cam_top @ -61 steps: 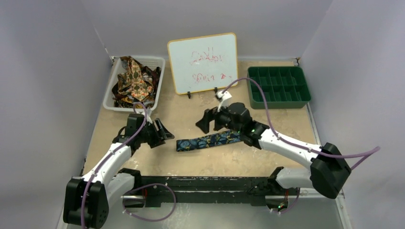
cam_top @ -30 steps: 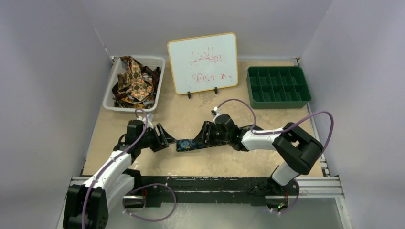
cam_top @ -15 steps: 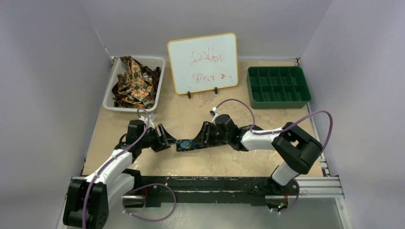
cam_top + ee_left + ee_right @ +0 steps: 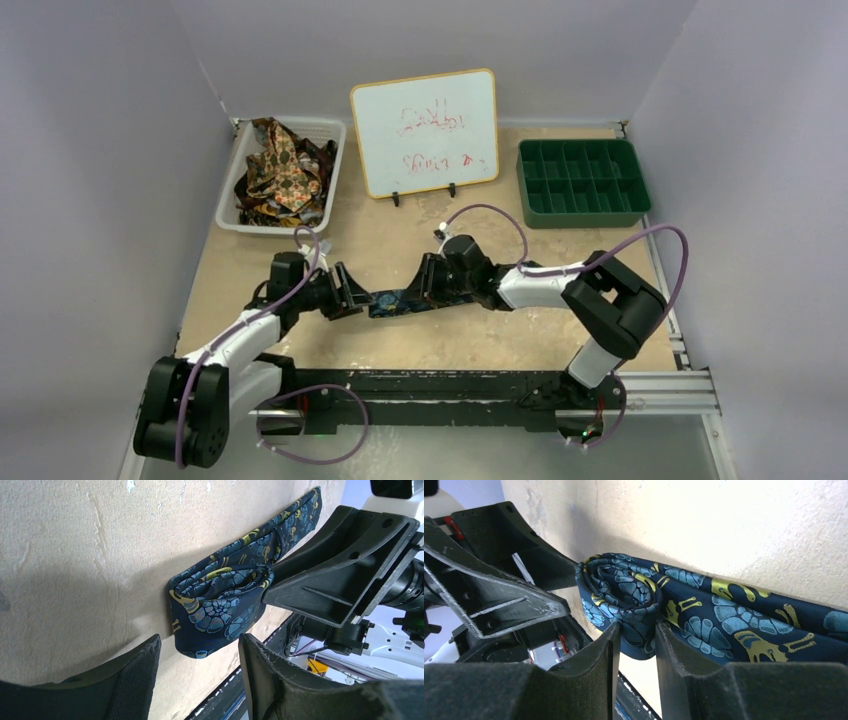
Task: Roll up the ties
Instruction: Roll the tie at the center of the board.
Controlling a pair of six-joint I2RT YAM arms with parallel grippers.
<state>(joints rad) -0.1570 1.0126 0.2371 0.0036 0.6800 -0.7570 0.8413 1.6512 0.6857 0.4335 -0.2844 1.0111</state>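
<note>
Navy tie (image 4: pixel 408 300) lies on the tan table (image 4: pixel 480 345) near the middle, seen from above, running left to right between my two arms with only a short stretch showing. The left gripper (image 4: pixel 352 292) sits at its left end and the right gripper (image 4: pixel 428 284) is down on it just to the right. The two heads are close together, and from up here I cannot tell how either set of fingers stands. Back left, a white basket (image 4: pixel 228 205) holds a heap of other ties (image 4: pixel 282 170) in brown, gold and red. A whiteboard (image 4: pixel 425 125) with red scribble stands at back centre and a green divided tray (image 4: pixel 640 185) sits back right, all well apart from the work. Over to the left wrist: my fingers (image 4: pixel 135 680) are spread wide, and the tie's folded end, blue flowers and gold marks, lies between them, touching neither as far as I can see. The right gripper's black body crowds in from the right and covers part of the cloth beyond the fold. Now the right wrist: the end is curled into a small loose roll, and my two pads (image 4: pixel 599 680) are drawn close, pinching a fold of fabric at the roll's lower edge. The rest of the tie runs off flat to the right. The left gripper's black finger fills the left of this view just beside the roll, blocking what lies past it.
</note>
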